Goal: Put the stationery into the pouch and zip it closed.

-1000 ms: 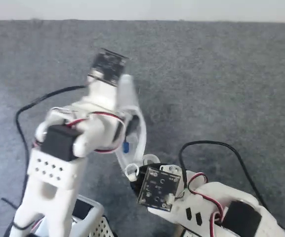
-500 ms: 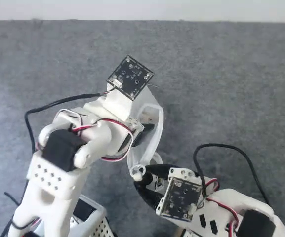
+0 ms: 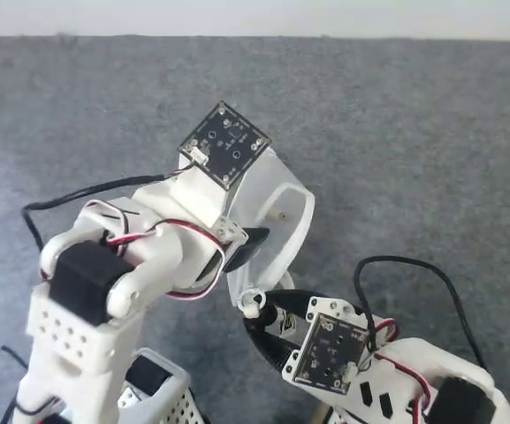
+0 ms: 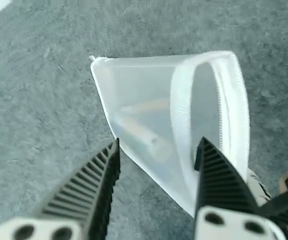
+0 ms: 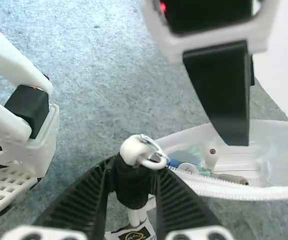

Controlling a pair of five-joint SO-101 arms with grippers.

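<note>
A translucent white pouch (image 3: pixel 288 212) hangs over the grey carpet with its mouth wide open. In the left wrist view the pouch (image 4: pixel 148 115) is just past my left gripper (image 4: pixel 158 144), whose two black fingers stand well apart over it. Its zipper band (image 4: pixel 181 115) loops round the mouth. Several stationery pieces (image 5: pixel 196 162) lie inside the pouch (image 5: pixel 278 165). One black finger of the left gripper (image 5: pixel 223 85) hangs over the mouth. My right gripper (image 5: pixel 134 172) is shut on the zipper pull (image 5: pixel 140 149), a white bead with a metal ring. From above, the right gripper (image 3: pixel 263 320) sits at the pouch's near end.
The left arm's white perforated base (image 3: pixel 162 397) stands at the near left, close to the right gripper; it is also the white block (image 5: pixel 19 140) in the right wrist view. Black cables (image 3: pixel 405 265) loop over the carpet. Open grey carpet (image 3: pixel 414 115) stretches to the far side and right.
The left arm swung to the right and its wrist turned. The pouch's mouth spread wider and shifted right. The right gripper, still on the zipper pull, slid a little right.
</note>
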